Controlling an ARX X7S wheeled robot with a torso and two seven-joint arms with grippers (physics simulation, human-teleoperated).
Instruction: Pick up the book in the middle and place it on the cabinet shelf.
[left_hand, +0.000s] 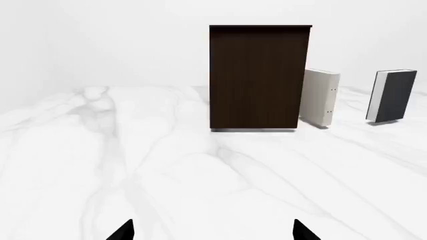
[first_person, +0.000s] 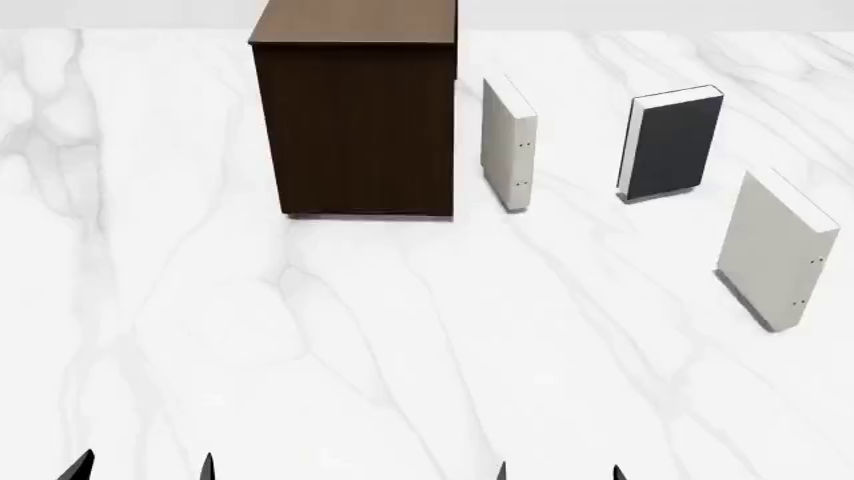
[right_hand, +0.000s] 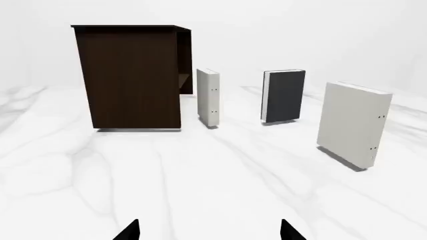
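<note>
White marble-veined tabletop (first_person: 400, 350) stretches out under everything. On it I count one tall brown cabinet (first_person: 358, 120) and three upright books: one dark grey book (first_person: 674, 145) standing between two pale dotted books (first_person: 507, 145) (first_person: 777, 248), well apart from both grippers. Nothing is picked up yet; reaching looks like the step in hand. The left gripper (first_person: 144, 470) and right gripper (first_person: 558, 472) both show spread, empty tips. Next, I'd judge, the right one must travel forward and close across the grey book's thickness.
</note>
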